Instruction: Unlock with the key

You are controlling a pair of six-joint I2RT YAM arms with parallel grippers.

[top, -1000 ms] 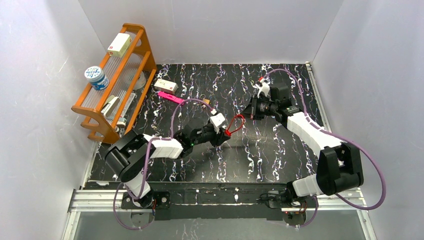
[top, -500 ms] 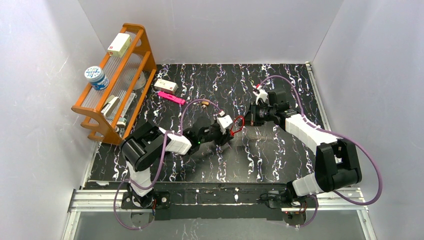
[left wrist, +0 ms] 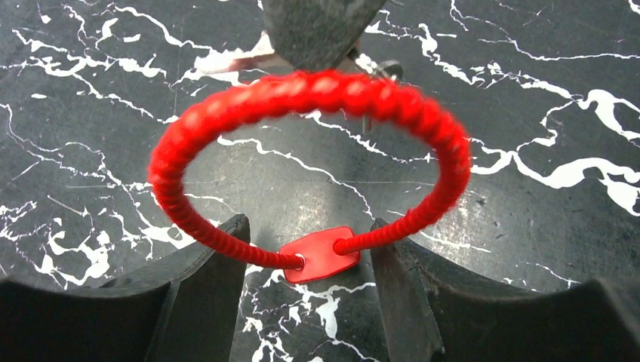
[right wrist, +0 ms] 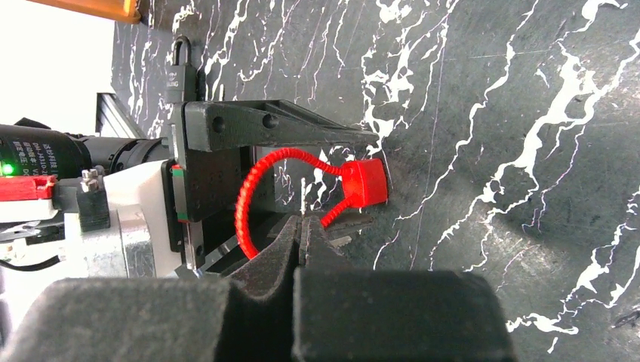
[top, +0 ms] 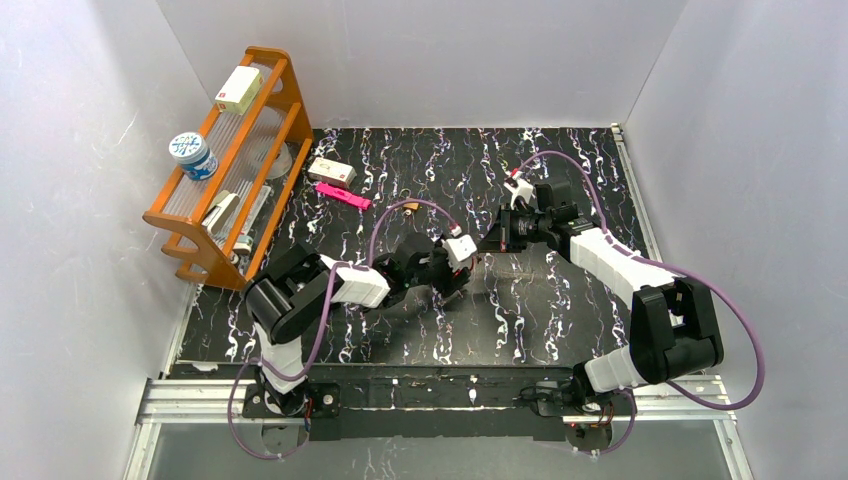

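A red cord loop (left wrist: 302, 94) with a red tag (left wrist: 317, 254) lies between my two grippers at mid-table. My left gripper (left wrist: 308, 226) is open, and the tag sits between its fingertips without being pinched. My right gripper (right wrist: 302, 222) is shut on the metal key (left wrist: 380, 72) at the far end of the loop. The key's toothed blade (right wrist: 340, 240) shows just beside the right fingertips. A small black padlock (right wrist: 180, 68) stands behind the left gripper in the right wrist view. In the top view the grippers meet tip to tip, left (top: 466, 258) and right (top: 490, 243).
An orange rack (top: 290, 100) stands at the back left with a blue-white tub (top: 193, 155) and a white box (top: 238, 88) on it. A white box (top: 332, 171) and a pink item (top: 340, 194) lie on the mat beside it. White walls close in both sides.
My left arm has moved right with the red loop. My right gripper has come down and left to meet it. The loop is now mostly hidden between them in the top view.
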